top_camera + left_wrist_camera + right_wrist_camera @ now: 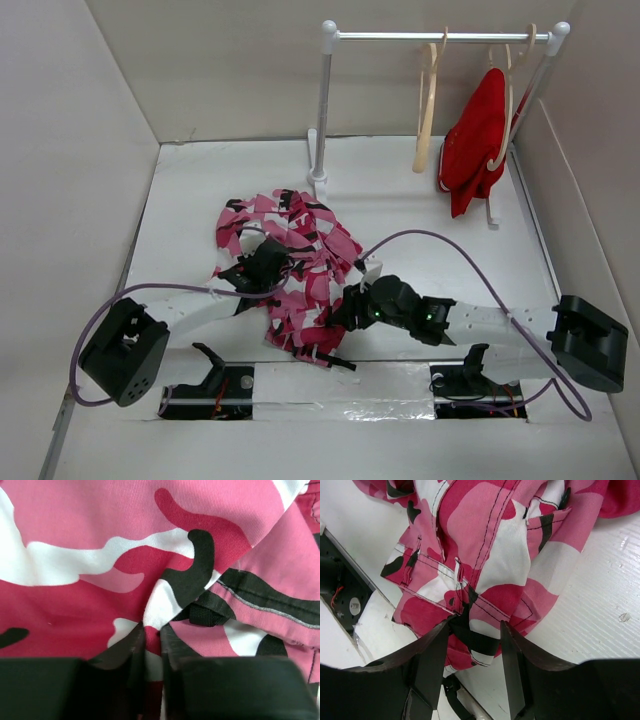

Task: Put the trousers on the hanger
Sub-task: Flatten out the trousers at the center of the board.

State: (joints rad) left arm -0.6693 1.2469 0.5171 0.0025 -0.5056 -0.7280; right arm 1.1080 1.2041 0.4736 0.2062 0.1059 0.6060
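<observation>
The trousers (300, 235) lie crumpled on the tabletop (400, 210), well short and left of the bare hanger (428, 110) on its rail (440, 37), their length running toward the arms; the left gripper (152, 630) pinches a mid-heap fold, jaws almost closed, while the right gripper (475, 625), nearer the hanger, straddles the waistband half-spread, hold uncertain

a white clothes rail (440, 37) with a metal crossbar stands at the far side of the white table (420, 215), its two posts resting on small feet. at the rail's right end a plain red garment (475, 140) hangs from a pale wooden garment hanger (507, 115). plain white walls (70, 150) enclose the table on three sides, and two rectangular cut-outs (235, 385) at its near edge show wiring.
</observation>
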